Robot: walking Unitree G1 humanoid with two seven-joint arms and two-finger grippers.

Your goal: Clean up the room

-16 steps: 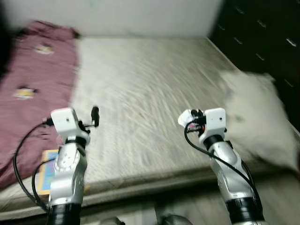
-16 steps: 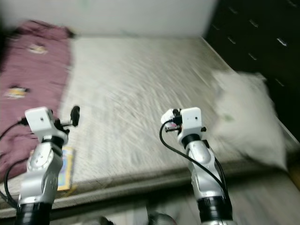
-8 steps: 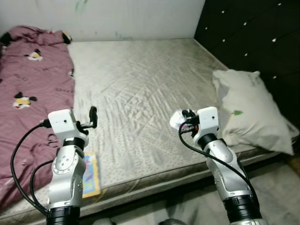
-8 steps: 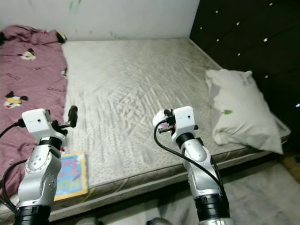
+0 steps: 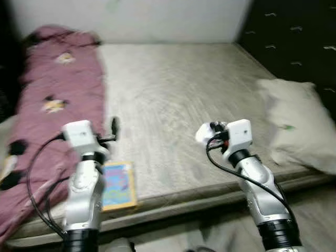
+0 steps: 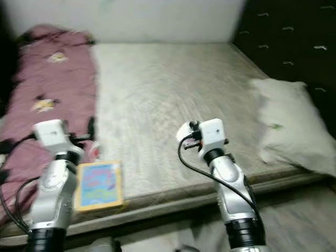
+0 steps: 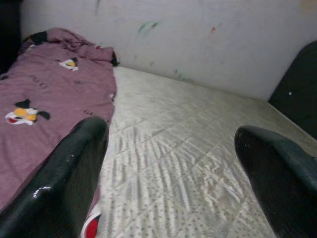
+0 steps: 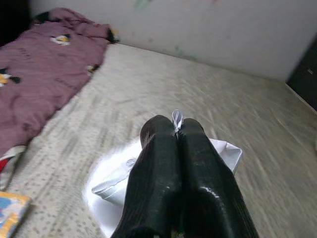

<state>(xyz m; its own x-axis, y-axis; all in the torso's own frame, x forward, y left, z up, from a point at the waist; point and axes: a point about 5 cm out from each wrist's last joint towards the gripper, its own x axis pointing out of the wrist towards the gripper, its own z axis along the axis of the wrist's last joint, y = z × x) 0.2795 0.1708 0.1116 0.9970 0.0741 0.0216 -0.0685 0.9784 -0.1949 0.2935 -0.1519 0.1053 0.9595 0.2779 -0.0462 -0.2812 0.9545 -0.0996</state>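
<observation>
Nearest the robot, at the front edge of the bed [image 5: 173, 100], a colourful picture book [image 5: 118, 185] lay flat on the mattress, its long axis running roughly away from the robot toward the far wall. Just above and slightly to its left hovered the left end effector [image 5: 113, 127], its two black fingers [image 7: 74, 173] spread wide with nothing between them, aimed across the bed toward the wall. The book sat close below and on the inner side of that arm, so the left arm was plainly the nearer one for it; the coming move would probably be the robot turning further left, with that arm staying up.

Further right, at about the same depth, the right end effector [image 5: 205, 134] was clamped tight on a crumpled white tissue [image 8: 116, 186], a wisp of it poking up between the pressed fingertips, held above the bare mattress. Judging by the task, this scrap was already collected and awaited a bin, which I could not see.

Beyond, a maroon cartoon-print blanket [image 5: 58, 94] lay heaped along the left side, a pale pillow [image 5: 296, 121] rested at the right edge by the dark headboard [image 5: 294, 42], and the white wall [image 5: 157, 18] closed the far side.
</observation>
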